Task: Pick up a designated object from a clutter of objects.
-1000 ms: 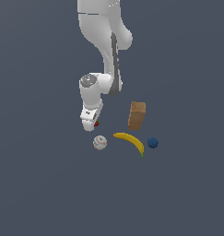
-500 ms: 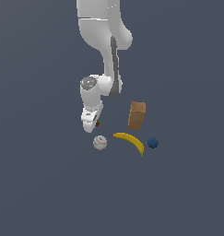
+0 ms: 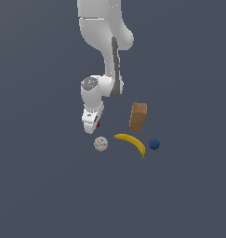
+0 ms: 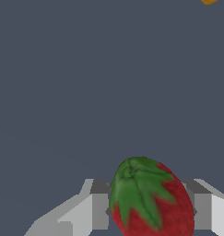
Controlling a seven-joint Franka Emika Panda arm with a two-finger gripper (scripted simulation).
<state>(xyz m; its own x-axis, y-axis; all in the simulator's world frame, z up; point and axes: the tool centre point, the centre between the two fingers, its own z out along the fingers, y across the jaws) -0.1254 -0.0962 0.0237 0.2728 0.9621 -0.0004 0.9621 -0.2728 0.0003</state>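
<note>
Jaws are clamping the strawberry (image 4: pixel 151 199) from both sides, beside the baseball (image 3: pixel 101 143) on the worktop (image 3: pixel 49 186); grasp step is finishing, so next I judge a straight lift.

White arm reaching down from above, wrist bent; gripper (image 3: pixel 92 126) low, fingers (image 4: pixel 100 209) (grey pads) clamped on something

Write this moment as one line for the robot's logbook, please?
phase: grasping | gripper: fingers on either side of strawberry | baseball, banana, blue ball, box: apart from gripper
</note>
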